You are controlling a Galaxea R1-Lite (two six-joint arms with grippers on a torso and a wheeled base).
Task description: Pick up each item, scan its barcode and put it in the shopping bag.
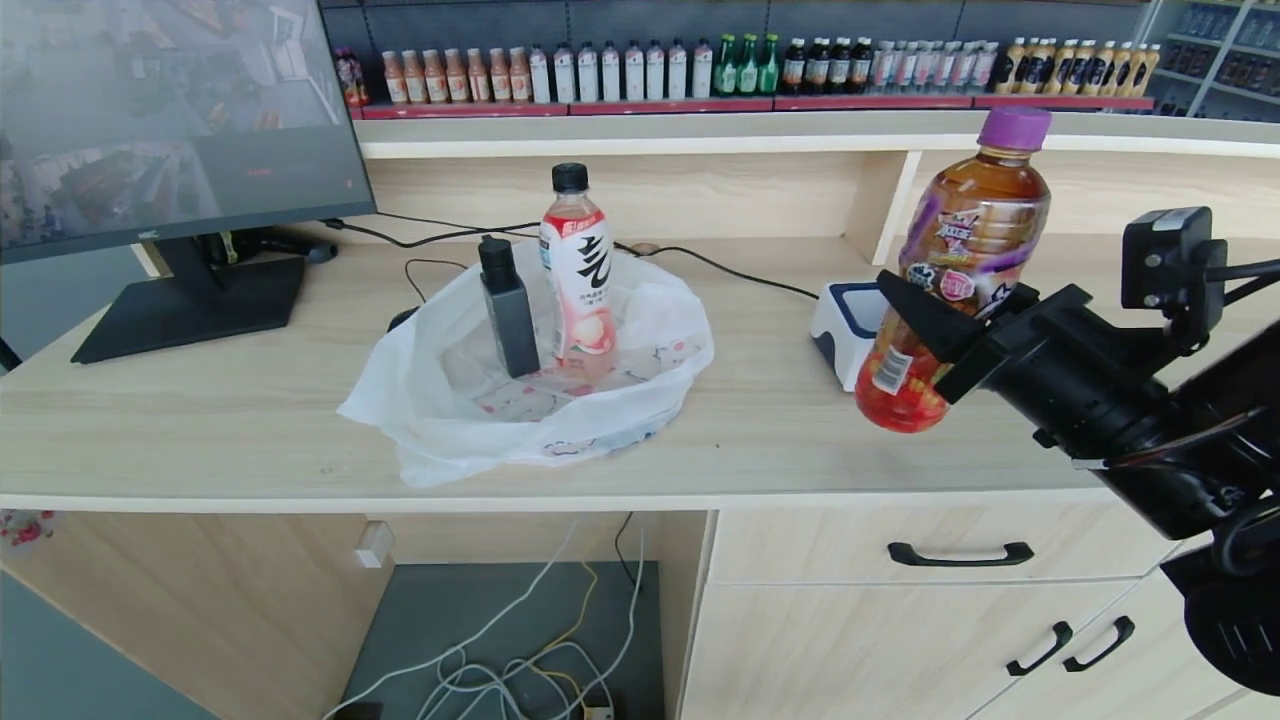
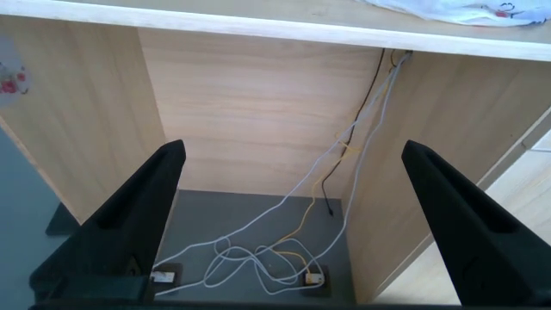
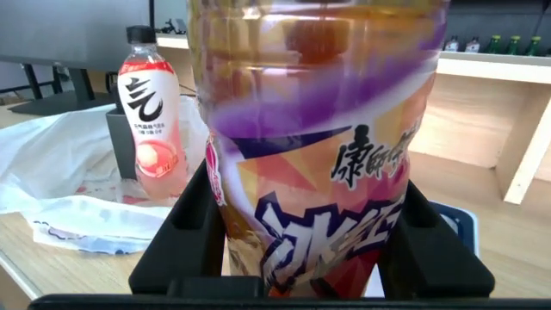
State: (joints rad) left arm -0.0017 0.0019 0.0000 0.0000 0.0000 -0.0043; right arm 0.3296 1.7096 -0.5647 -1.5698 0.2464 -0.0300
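- My right hand (image 1: 950,335) is gripping the tea bottle (image 1: 972,230) by the scanner (image 1: 838,322); bagging is waiting.
- Bag (image 1: 450,425) on bench (image 1: 200,420) is holding pink bottle (image 1: 578,270), dark bottle (image 1: 508,315): seemingly done.
- Left hand (image 2: 293,153) is hanging open.

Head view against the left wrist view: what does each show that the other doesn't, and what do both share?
Head view: the right gripper shut on the tea bottle, the scanner, the monitor, a pink bottle and a dark bottle standing in the shopping bag. Left wrist view: the left gripper, open, in front of the counter. Both: the shopping bag and the cables under the counter.
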